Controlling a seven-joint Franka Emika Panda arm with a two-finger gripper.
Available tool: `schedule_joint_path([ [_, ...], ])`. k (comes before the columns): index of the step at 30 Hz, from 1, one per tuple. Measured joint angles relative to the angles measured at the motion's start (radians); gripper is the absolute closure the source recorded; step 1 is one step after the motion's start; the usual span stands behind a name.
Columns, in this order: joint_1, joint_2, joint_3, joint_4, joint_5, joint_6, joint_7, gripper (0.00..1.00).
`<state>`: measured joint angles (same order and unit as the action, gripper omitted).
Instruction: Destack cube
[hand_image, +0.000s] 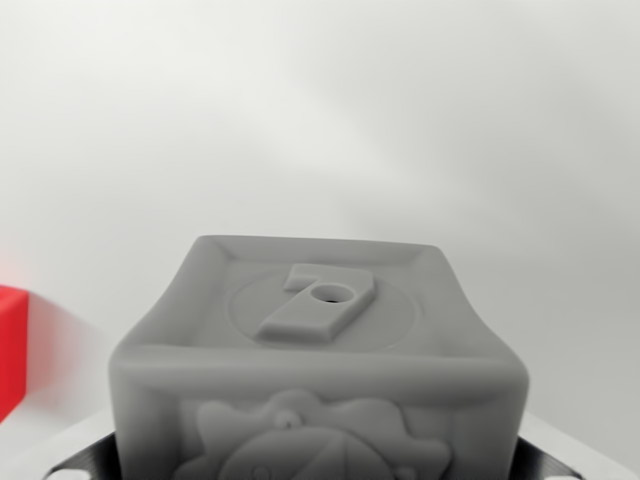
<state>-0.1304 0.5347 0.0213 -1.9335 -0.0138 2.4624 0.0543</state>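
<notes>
A grey cube (318, 375) with a raised 7 on top fills the lower centre of the frame, seemingly clamped in the pincer. A red block (12, 345) shows at the left edge.

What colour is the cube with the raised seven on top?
Grey cube, plain all over; wrist view.
</notes>
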Motion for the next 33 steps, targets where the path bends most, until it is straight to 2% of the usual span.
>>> schedule_joint_path([
  [14, 0.000, 0.077, -0.001, 0.009, -0.001, 0.067, 0.000, 1.00],
  [33, 0.002, 0.156, -0.003, 0.031, -0.002, 0.124, 0.000, 1.00],
])
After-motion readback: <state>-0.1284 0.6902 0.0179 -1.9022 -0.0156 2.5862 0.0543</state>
